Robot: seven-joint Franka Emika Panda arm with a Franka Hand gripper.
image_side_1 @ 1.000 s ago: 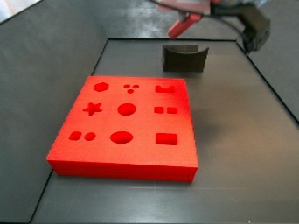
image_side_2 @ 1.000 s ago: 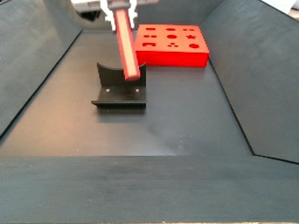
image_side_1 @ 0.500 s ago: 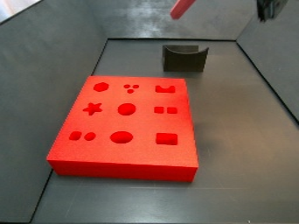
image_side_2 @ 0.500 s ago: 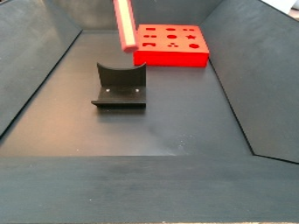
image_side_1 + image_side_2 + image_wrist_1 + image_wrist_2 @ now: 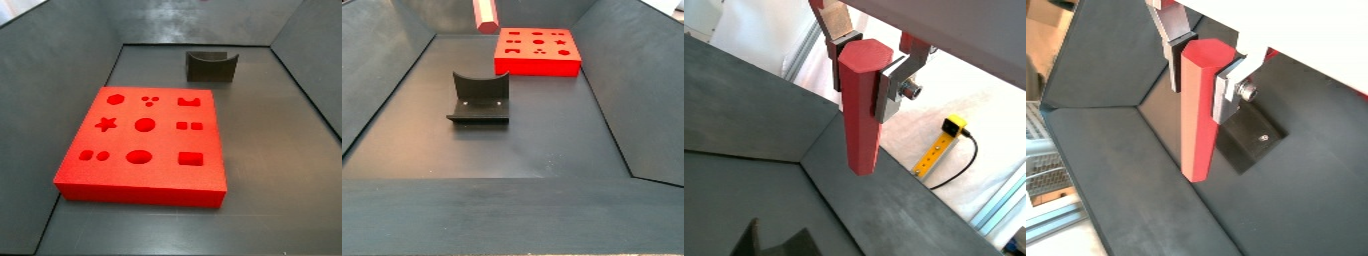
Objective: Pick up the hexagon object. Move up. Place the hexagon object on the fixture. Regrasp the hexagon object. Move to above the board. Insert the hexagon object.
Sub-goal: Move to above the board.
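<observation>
The gripper (image 5: 871,62) clamps the hexagon object (image 5: 861,110) at a tilt, now risen high above the fixture (image 5: 478,98), its lower tip barely showing in a side view; moving toward the board (image 5: 144,143) likely follows.

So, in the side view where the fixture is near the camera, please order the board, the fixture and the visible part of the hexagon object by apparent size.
1. The board, though the fixture is nearer.
2. The fixture.
3. The hexagon object, only its lower end showing.
The gripper holds it above the frame.
</observation>
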